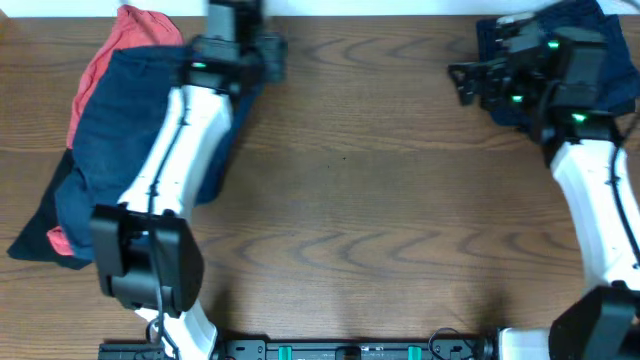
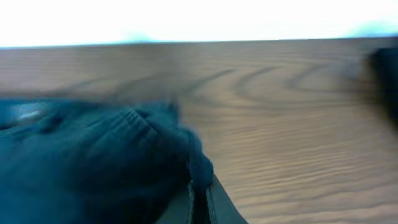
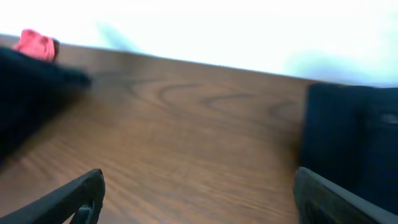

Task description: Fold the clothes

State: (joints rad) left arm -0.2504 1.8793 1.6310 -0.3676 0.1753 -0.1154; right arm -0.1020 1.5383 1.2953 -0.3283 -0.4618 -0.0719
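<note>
At the upper left of the table [image 1: 350, 200], a heap of clothes [image 1: 110, 150] is left unfolded; its shorts [image 2: 93, 162] are pinched by the shut left pincer [image 2: 199, 199]. At upper right, a navy piece [image 1: 614, 27] seems already folded; the right pincer [image 3: 199, 186] is spread wide, empty.

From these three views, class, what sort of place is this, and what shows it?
Probably a robotics lab bench rather than a home: a white left arm and right arm work at a wood-grain table, with clothes heaped at its left end.
</note>
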